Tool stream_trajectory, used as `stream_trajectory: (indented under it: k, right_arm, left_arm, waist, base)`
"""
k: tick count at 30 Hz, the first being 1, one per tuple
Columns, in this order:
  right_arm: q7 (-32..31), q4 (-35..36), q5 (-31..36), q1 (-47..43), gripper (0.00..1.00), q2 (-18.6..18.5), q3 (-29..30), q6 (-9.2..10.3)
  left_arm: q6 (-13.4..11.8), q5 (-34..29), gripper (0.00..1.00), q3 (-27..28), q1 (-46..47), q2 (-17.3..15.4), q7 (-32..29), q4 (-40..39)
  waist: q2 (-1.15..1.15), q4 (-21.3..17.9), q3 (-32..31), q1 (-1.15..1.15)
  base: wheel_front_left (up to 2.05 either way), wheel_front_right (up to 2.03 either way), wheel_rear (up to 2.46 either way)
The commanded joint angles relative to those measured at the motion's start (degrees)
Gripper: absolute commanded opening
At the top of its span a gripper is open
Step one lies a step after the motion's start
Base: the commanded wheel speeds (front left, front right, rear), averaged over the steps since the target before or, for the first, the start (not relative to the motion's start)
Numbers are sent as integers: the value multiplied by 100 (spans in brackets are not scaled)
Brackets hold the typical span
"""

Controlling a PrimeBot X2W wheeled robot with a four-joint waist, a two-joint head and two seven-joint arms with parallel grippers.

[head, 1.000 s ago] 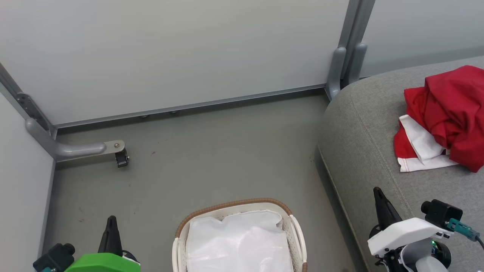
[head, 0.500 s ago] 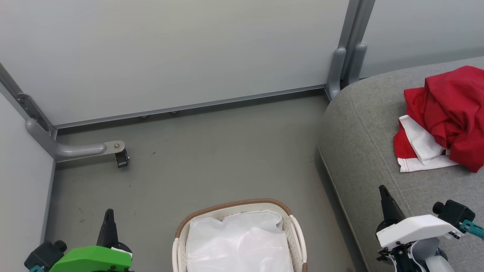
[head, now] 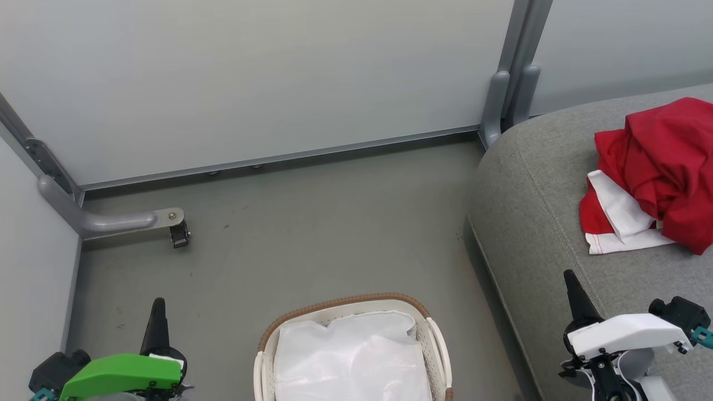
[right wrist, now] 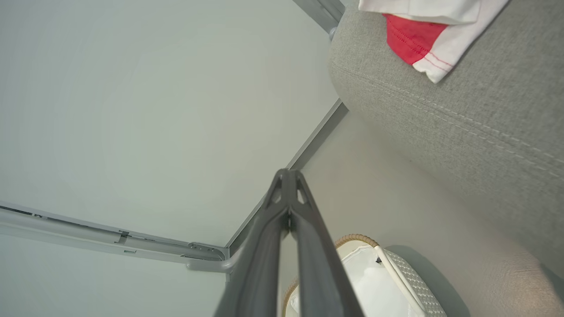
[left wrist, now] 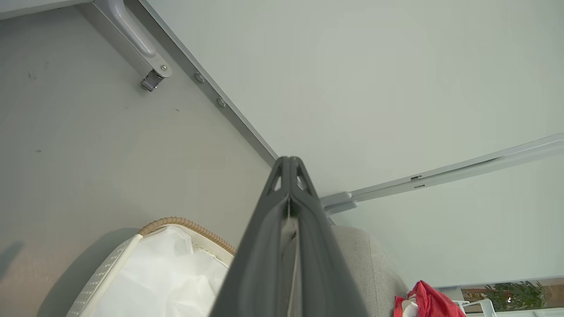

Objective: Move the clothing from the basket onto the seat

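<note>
The red clothing point(head: 663, 167) lies bunched on the grey seat point(head: 535, 211) at the right, a white-banded piece under the plain red one; a corner of it point(right wrist: 418, 39) shows in the right wrist view and a bit point(left wrist: 429, 301) in the left wrist view. The white basket point(head: 267, 334) with its brown rim stands on the floor at the bottom centre, holding only a white liner point(head: 351, 356). My left gripper point(head: 157, 303) is shut and empty, left of the basket. My right gripper point(head: 569, 275) is shut and empty above the seat's front edge, well short of the clothing.
Pale partition walls close off the back and left. A grey metal foot with a caster point(head: 179, 234) sticks out on the floor at the left, and a grey post point(head: 501, 106) stands beside the seat's far corner. Grey floor point(head: 334, 223) lies between basket and wall.
Both arms have moved slightly toward the top of the head view, the left one also a little left, the right one a little right. The clothing and basket have stayed put.
</note>
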State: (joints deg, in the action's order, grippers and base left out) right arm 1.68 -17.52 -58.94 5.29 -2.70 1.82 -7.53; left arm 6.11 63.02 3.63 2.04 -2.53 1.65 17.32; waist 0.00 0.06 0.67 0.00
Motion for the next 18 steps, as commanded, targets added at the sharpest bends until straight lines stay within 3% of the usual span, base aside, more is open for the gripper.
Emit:
stream_trajectory:
  k: [1, 18]
  right_arm:
    - [-40, 82, -179, 99, 0, -27, 46, 4]
    - [-297, 175, -1194, 111, 0, -29, 188, 4]
  left_arm:
    - [45, 157, 0, 35, 144, -35, -41, -65]
    - [77, 1052, 0, 121, 252, -41, -294, -160]
  waist:
    - [0, 0, -1, 0]
    - [0, -2, -14, 0]
  base:
    - [0, 0, 0]
    - [0, 0, 0]
